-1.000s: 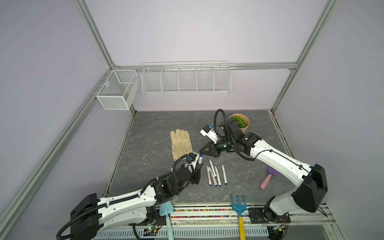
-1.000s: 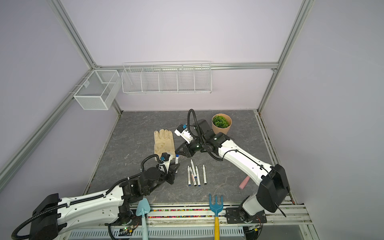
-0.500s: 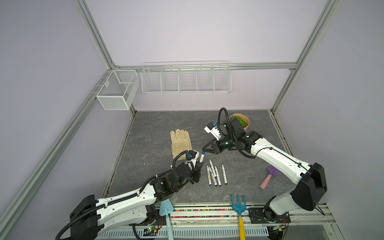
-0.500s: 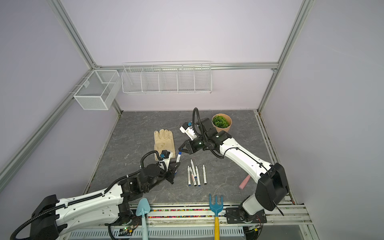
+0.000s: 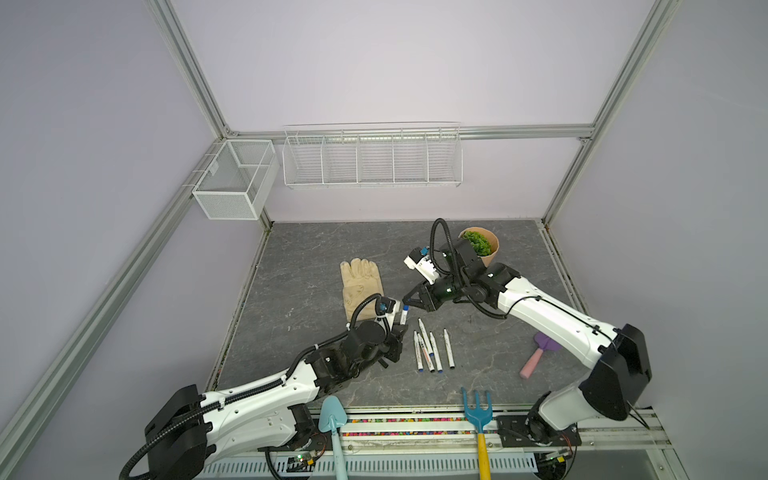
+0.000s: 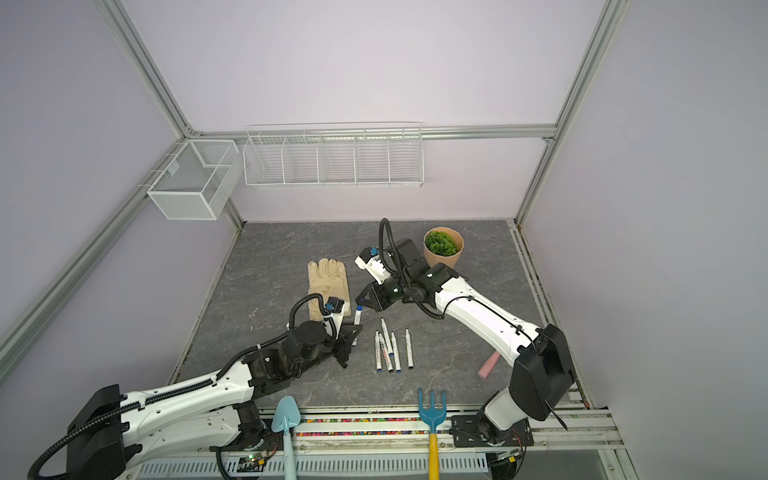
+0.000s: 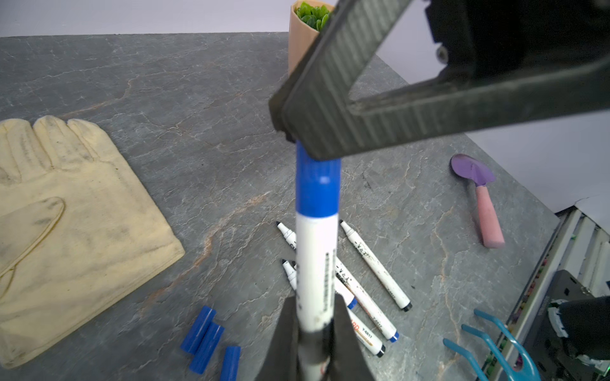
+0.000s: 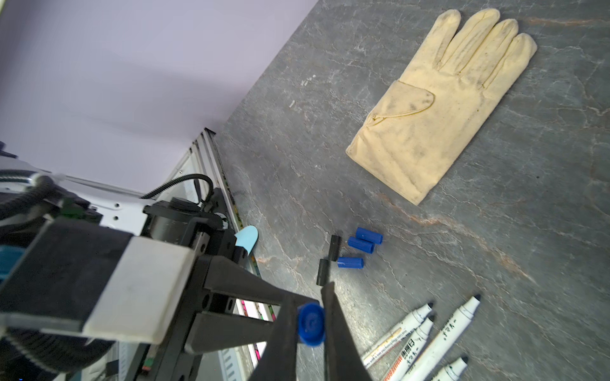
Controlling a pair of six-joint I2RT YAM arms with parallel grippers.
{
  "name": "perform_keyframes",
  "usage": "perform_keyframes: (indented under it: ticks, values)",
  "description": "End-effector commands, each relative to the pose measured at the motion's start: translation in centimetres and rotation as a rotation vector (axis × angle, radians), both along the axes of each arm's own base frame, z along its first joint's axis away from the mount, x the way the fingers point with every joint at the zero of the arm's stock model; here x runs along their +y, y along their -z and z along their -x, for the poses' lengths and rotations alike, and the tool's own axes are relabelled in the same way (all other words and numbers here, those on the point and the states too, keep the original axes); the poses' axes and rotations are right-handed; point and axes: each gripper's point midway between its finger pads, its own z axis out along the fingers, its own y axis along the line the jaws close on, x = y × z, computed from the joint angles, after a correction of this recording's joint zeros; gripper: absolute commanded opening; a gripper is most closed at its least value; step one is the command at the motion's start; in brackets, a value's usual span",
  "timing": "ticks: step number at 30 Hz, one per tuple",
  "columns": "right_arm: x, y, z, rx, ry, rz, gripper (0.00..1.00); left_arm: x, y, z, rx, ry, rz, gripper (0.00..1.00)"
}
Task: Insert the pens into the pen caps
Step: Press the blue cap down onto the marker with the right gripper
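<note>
My left gripper (image 7: 313,333) is shut on a white pen (image 7: 316,264) and holds it tip-up above the table. A blue pen cap (image 7: 317,184) sits on the pen's tip. My right gripper (image 8: 310,316) is shut on that blue cap (image 8: 310,325), meeting the pen end-on. In both top views the two grippers meet just in front of the glove, at the pen (image 5: 403,316) (image 6: 357,316). Several uncapped pens (image 5: 432,349) lie side by side on the table. Loose blue caps (image 8: 361,244) and two black caps (image 8: 334,247) lie beside them.
A cream glove (image 5: 360,286) lies behind the grippers. A potted plant (image 5: 482,245) stands at the back right. A purple and pink trowel (image 5: 538,359) lies to the right. A light blue shovel (image 5: 332,419) and a blue rake (image 5: 478,411) rest at the front edge.
The right arm has shifted slightly while staying at the pen's tip. Both grippers have stayed shut, and the pen has barely moved.
</note>
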Motion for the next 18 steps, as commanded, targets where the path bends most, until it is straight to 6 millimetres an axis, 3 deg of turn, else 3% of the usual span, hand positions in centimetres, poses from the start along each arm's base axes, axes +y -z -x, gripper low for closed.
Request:
perform_keyframes:
  ticks: [1,10,14,18]
  values:
    - [-2.6,6.2,5.5,0.320,-0.053,0.180,0.07,0.8,-18.1,-2.4,-0.289,-0.118,0.545,0.00]
    - [-3.7,10.5,9.4,0.278,-0.181,0.446,0.07,1.9,-18.6,-4.5,-0.285,-0.160,0.579,0.00]
    - [-3.8,10.6,8.8,0.298,-0.146,0.423,0.07,1.5,-18.5,-5.2,-0.285,-0.172,0.551,0.00]
    - [-4.6,10.3,6.2,0.346,-0.037,0.365,0.07,1.3,-18.2,-5.4,-0.273,-0.176,0.548,0.00]
